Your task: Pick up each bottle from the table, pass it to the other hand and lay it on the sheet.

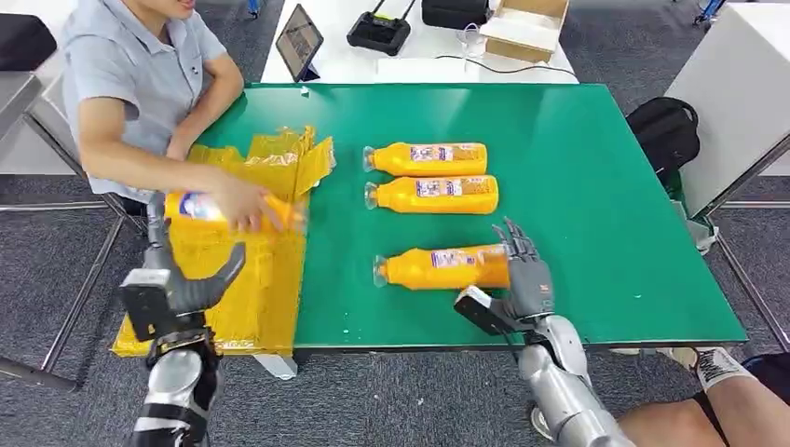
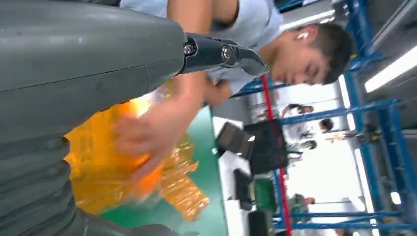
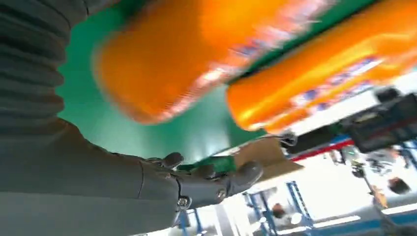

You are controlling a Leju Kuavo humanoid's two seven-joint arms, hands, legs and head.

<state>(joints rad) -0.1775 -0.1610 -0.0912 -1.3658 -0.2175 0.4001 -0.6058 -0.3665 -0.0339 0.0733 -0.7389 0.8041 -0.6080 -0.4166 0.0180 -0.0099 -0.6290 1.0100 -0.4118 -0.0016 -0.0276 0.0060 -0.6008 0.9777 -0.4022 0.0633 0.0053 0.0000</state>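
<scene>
1. We see a green bench with a crinkled yellow sheet spread over its left end and hanging past the front edge.
2. Three orange bottles lie on their sides on the bare green surface, caps pointing toward the sheet: a far bottle, a middle bottle just beside it, and a near bottle set apart toward the front edge.
3. Our right hand is at the base end of the near bottle with its fingers spread upright; in the right wrist view that bottle is blurred and close, and the hand is not grasping it but merely beside it.
4. Our left hand hovers over the front part of the sheet, fingers apart and holding nothing.
5. A fourth bottle is over the sheet, held in a person's moving hand; the picture is blurred there.
6. The person sits at the bench's left end.
7. Beyond the bench we see a white table carrying a tablet, a controller and a cardboard box.
</scene>
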